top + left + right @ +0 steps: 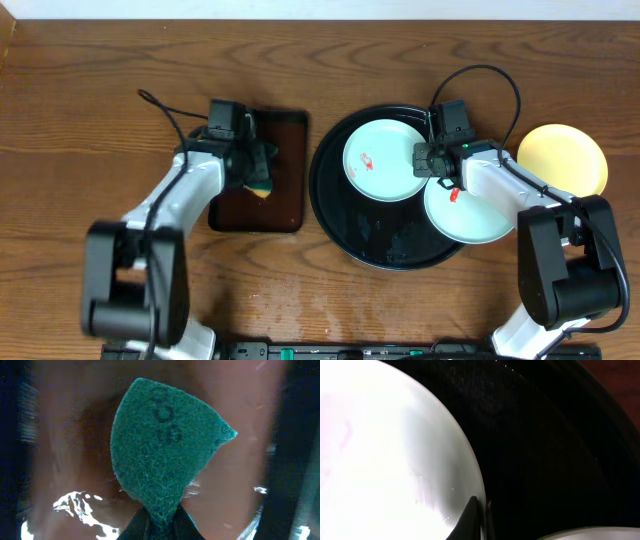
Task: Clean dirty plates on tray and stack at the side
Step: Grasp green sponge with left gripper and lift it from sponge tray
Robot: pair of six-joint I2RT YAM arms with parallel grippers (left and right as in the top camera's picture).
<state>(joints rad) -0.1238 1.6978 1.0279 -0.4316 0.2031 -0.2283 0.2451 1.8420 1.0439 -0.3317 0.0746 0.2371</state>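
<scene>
The black tray holds two pale blue plates. The far-left plate has a red smear. The near-right plate has a red smear by its far edge. The yellow plate lies on the table right of the tray. My right gripper is shut on the right rim of the far-left plate, with its fingers pinching the edge above the tray. My left gripper is shut on a green sponge over the brown tray.
The rectangular dark brown tray lies left of the black tray with a narrow gap between them. The sponge shows a yellow side in the overhead view. Cables loop above both arms. The near-right plate's edge shows in the right wrist view.
</scene>
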